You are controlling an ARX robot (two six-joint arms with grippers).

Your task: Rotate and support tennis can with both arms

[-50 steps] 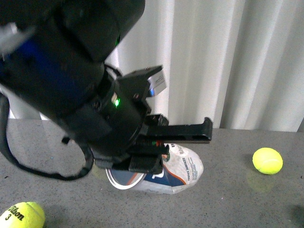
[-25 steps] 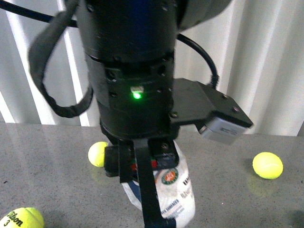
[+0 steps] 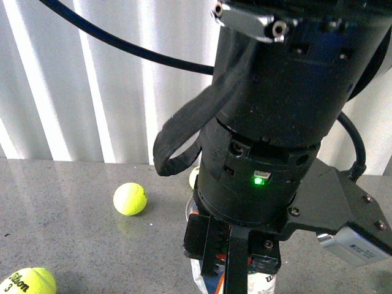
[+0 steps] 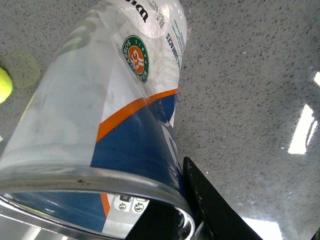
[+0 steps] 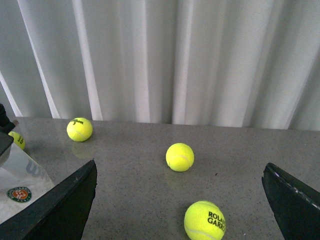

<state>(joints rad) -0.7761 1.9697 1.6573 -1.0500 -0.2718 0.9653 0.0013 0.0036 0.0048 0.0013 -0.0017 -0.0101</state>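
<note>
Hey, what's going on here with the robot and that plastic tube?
The left arm's tool grips the tennis can at its metal-rimmed open end, with one finger against the outside of the rim. The right tool is open and empty, with the can at the edge of its view. Several tennis balls lie loose on the grey table.

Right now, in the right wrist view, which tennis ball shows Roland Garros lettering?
The ball nearest the camera; no other ball's print reads Roland Garros.

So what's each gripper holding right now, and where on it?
Left gripper grips the tennis can at its metal-rim end. Right gripper is open, holding nothing.
</note>
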